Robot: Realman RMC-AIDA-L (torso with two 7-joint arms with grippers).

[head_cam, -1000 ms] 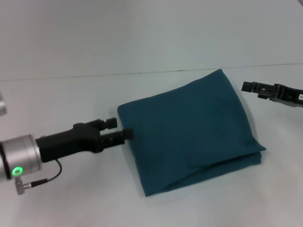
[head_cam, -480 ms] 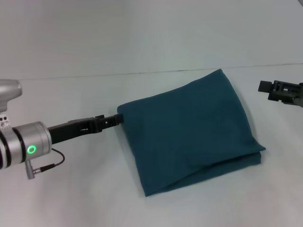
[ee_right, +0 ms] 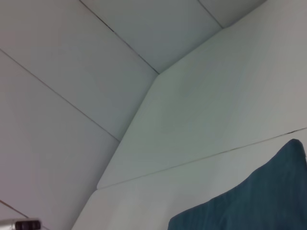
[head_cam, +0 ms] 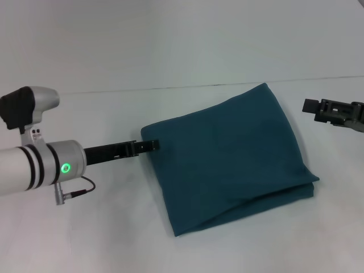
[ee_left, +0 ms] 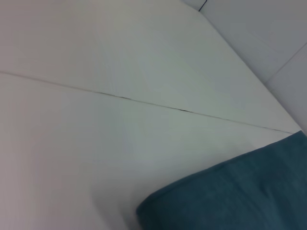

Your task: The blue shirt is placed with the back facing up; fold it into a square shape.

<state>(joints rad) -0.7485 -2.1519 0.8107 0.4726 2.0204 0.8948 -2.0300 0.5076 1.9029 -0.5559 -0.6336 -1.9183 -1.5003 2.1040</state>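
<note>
The blue shirt point(head_cam: 227, 153) lies folded into a rough square on the white table point(head_cam: 85, 239), plain side up, with its layered edges toward the front right. My left gripper point(head_cam: 151, 145) reaches in from the left, its tip at the shirt's left corner. My right gripper point(head_cam: 310, 106) hovers off the shirt's right side, apart from the cloth. A corner of the shirt also shows in the left wrist view point(ee_left: 240, 196) and in the right wrist view point(ee_right: 259, 201).
A thin seam point(head_cam: 170, 87) runs across the table behind the shirt. Pale wall panels point(ee_right: 72, 72) stand beyond the table's far edge. The left arm's silver body with a green light point(head_cam: 66, 168) lies over the table's left side.
My left wrist has rolled and lowered, and its tip went from lower on the shirt's left edge up to the left corner. My right gripper has drawn back to the right, away from the shirt.
</note>
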